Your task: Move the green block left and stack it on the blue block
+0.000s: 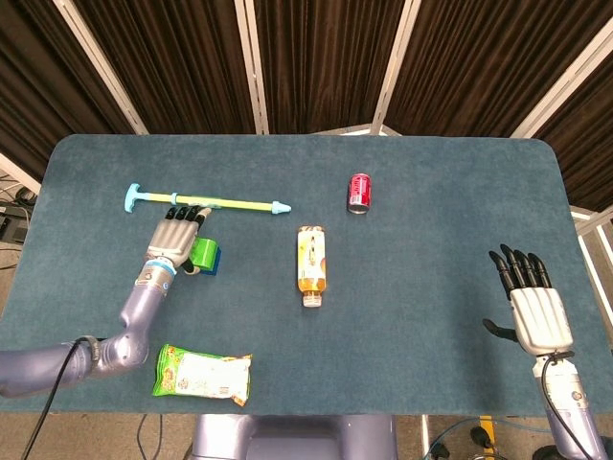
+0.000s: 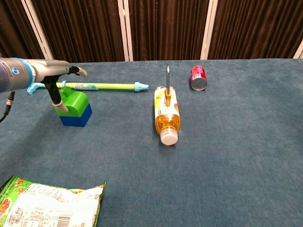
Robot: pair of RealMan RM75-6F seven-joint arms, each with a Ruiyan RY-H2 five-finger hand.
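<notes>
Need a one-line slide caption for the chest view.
Left hand open above the green block stacked on the blue block, beside a lying juice bottle and red can.

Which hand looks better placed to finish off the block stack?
The left hand, I'd judge. It hovers open right at the green block, which sits on the blue block. The right hand is open at the table's far right edge, away from both.

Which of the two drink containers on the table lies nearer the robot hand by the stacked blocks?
The orange juice bottle, lying mid-table; the red can lies farther back and right, farther from the left robot hand.
</notes>
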